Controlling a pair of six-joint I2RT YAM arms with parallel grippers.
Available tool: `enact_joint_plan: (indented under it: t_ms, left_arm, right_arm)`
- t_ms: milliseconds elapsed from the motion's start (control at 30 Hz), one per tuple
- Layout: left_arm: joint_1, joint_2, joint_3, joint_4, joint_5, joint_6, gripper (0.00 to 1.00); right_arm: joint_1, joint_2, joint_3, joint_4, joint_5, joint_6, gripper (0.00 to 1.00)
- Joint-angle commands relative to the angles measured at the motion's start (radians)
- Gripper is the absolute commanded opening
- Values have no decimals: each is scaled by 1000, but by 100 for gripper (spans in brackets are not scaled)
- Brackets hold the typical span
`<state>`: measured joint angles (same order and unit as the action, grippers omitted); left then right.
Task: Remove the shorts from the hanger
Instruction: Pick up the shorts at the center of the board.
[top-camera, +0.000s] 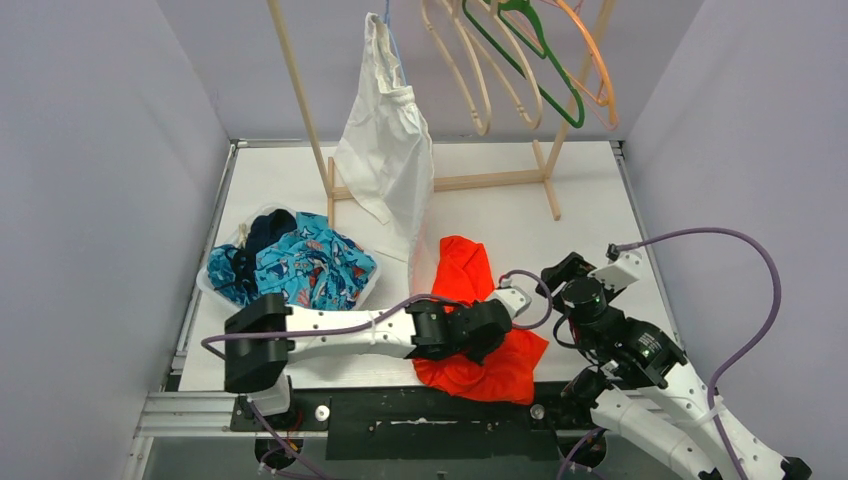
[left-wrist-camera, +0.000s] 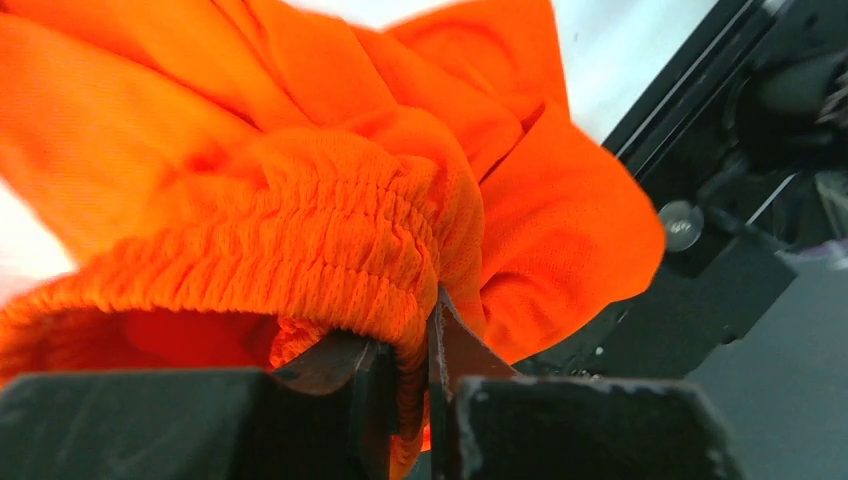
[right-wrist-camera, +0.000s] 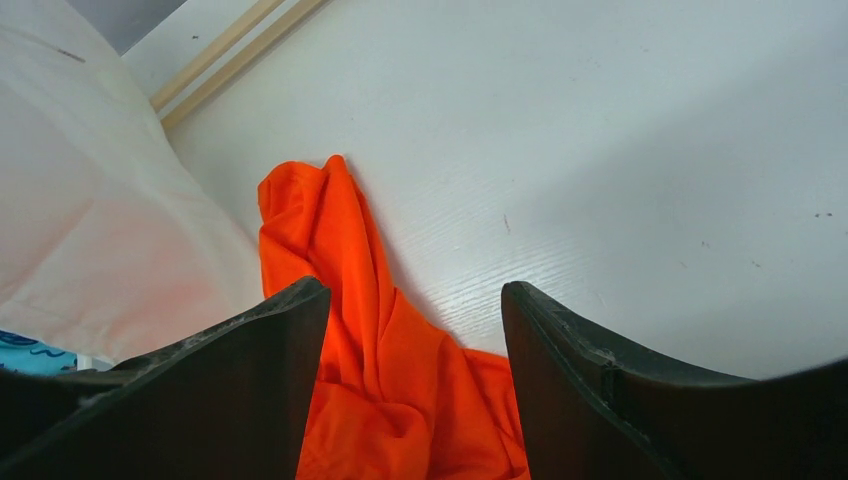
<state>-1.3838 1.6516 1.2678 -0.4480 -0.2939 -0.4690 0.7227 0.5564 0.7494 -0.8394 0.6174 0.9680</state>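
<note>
Plain bright orange shorts lie crumpled on the white table, near its front edge. My left gripper is shut on their ribbed elastic waistband, with the fabric pinched between the jaws. My right gripper is open and empty, just right of the orange shorts; its wrist view shows them between and beyond the spread fingers. A white garment hangs from a blue hanger on the wooden rack.
A white basket at the left holds teal shark-print shorts and navy shorts. Empty beige, green and orange hangers hang on the rack at the top right. The rack's wooden base lies across the back of the table.
</note>
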Motion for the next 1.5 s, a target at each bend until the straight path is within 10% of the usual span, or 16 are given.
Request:
enact_joint_plan:
  t_ms: [0, 267, 667, 833, 1067, 1467]
  left_arm:
    - [70, 79, 75, 70, 198, 12, 5]
    - [156, 99, -76, 210, 254, -101, 78]
    - [13, 323, -21, 42, 7, -135, 82]
    - [-21, 360, -65, -42, -157, -177, 70]
    - [-48, 301, -58, -56, -285, -200, 0]
    - [-48, -99, 11, -231, -728, -196, 0]
  right_arm:
    - [6, 1, -11, -3, 99, 64, 65]
    - [5, -24, -19, -75, 176, 154, 69]
    - [6, -66, -42, -85, 195, 196, 70]
    - [6, -99, -47, -144, 244, 284, 70]
    - [6, -127, -68, -107, 261, 264, 69]
    - [6, -82, -76, -71, 246, 257, 69]
